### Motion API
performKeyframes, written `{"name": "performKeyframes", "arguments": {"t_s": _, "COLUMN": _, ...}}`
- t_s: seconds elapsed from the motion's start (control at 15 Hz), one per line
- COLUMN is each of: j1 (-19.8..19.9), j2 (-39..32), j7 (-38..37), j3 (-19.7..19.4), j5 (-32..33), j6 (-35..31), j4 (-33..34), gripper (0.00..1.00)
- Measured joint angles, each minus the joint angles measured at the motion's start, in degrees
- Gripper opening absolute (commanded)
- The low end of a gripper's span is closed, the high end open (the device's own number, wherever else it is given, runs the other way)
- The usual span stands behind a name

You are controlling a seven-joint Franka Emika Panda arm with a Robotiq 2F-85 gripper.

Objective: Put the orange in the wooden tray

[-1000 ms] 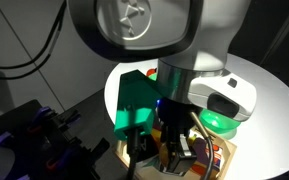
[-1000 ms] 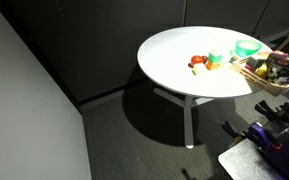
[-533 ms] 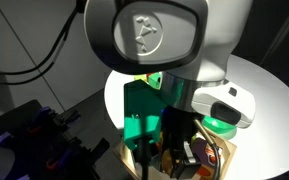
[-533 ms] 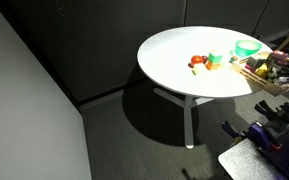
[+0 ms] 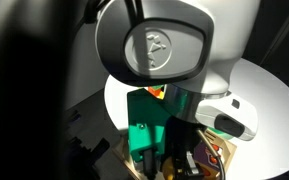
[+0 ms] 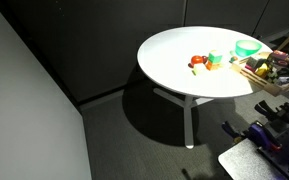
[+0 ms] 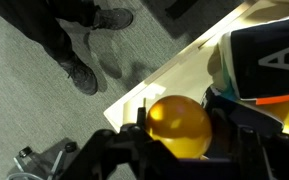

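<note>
Where the arm (image 5: 169,50) fills an exterior view, we make out one wooden tray (image 5: 228,156) beneath it on one white table (image 5: 274,90). In an exterior view we count one green bowl (image 6: 247,47) just beside that tray. In the wrist view, the tool (image 7: 179,135) clasps one orange (image 7: 179,122) by the tray's pale rim.

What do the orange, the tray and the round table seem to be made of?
Orange: probably plastic, so a toy fruit; its skin looks smooth and glossy, with a bright highlight.
Tray: light wood with a matt, pale surface; the grain is too blurred to see.
Table: a smooth, even white top, perhaps laminate or painted board; the pictures do not show which.
</note>
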State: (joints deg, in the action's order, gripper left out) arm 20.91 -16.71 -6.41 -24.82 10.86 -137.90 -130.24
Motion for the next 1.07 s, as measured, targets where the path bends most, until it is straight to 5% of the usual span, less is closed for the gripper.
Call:
{"name": "performKeyframes", "arguments": {"t_s": 0.33, "j1": 0.00, "j2": -1.62, "j7": 0.00, "j3": -0.22, "j5": 0.00, "j6": 0.00, "j4": 0.75, "gripper": 0.42}}
{"name": "performKeyframes", "arguments": {"t_s": 0.4, "j1": 0.00, "j2": -1.85, "j7": 0.00, "j3": -0.24, "j5": 0.00, "j6": 0.00, "j4": 0.91, "gripper": 0.92}}
{"name": "performKeyframes", "arguments": {"t_s": 0.6, "j1": 0.00, "j2": -2.33, "j7": 0.00, "j3": -0.27, "j5": 0.00, "j6": 0.00, "j4": 1.31, "gripper": 1.00}}
{"name": "performKeyframes", "arguments": {"t_s": 1.07, "j1": 0.00, "j2": -2.26, "j7": 0.18, "j3": -0.01, "j5": -0.13, "j6": -0.12, "j4": 1.43, "gripper": 1.00}}
